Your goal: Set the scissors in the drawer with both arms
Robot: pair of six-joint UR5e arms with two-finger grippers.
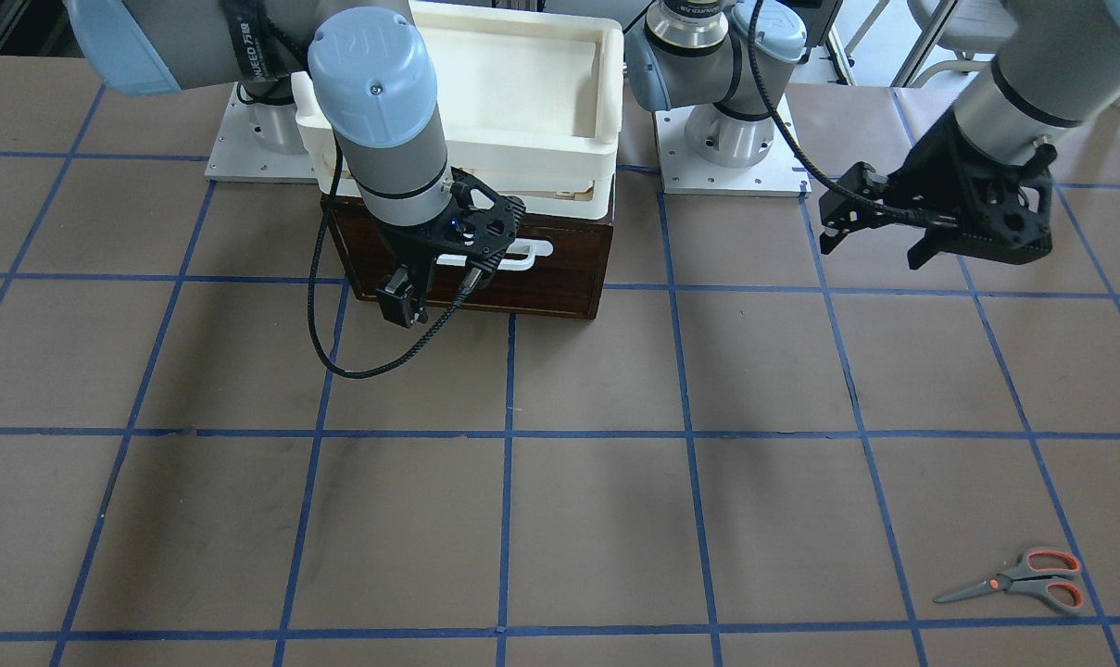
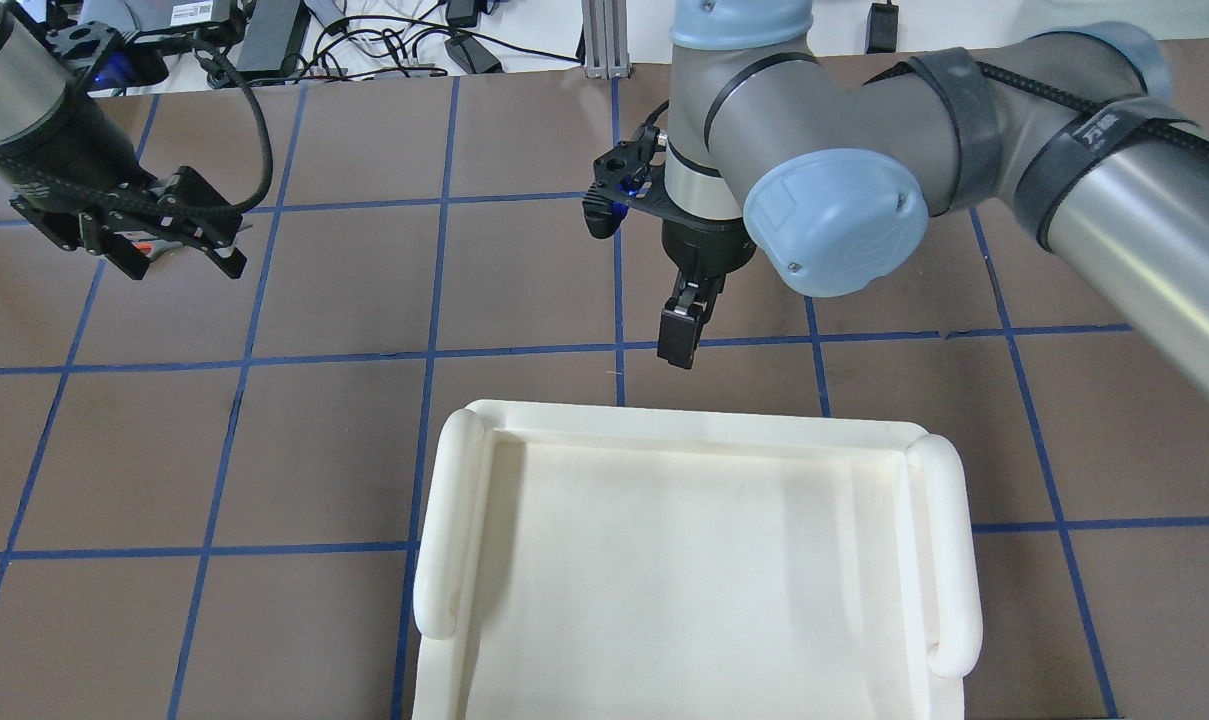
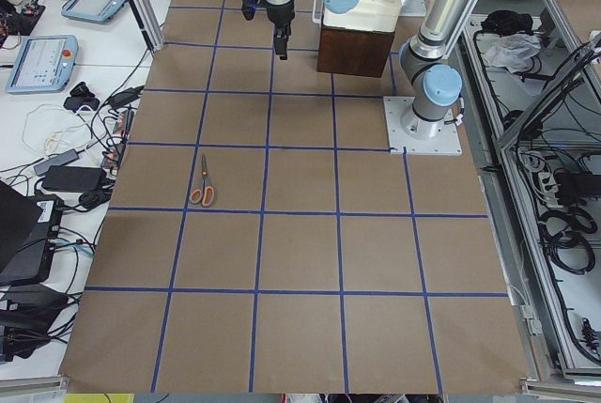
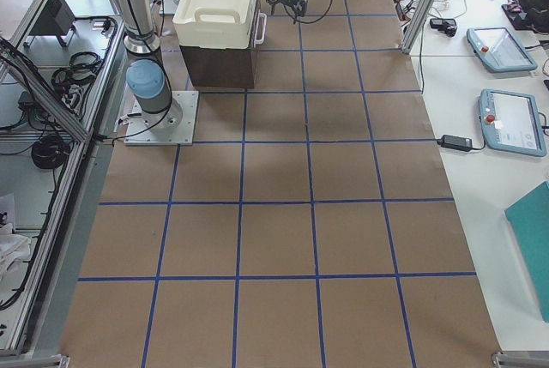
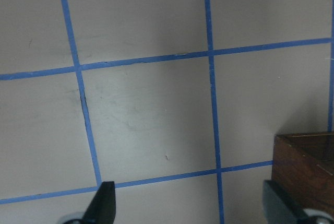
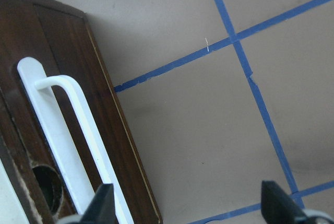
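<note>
The left gripper [image 1: 879, 248] hangs wide open and empty, well apart from the scissors [image 1: 1023, 581], which lie flat and closed near the table's far edge from the robot. They look light, stiff and thin, likely to skid on the paper, so a pinch across the shanks by the orange pivot seems safest. The right gripper [image 6: 189, 205], also spread and empty, hovers before the shut drawer [image 1: 541, 278], by its white handle [image 1: 522, 257].

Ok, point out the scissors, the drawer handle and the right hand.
scissors [image 1: 994, 585]: front-facing view, on the orange pivot.
handle [image 6: 70, 130]: right wrist view, middle of the white bar.
right hand [image 2: 678, 345]: overhead view, at its fingertips.
</note>
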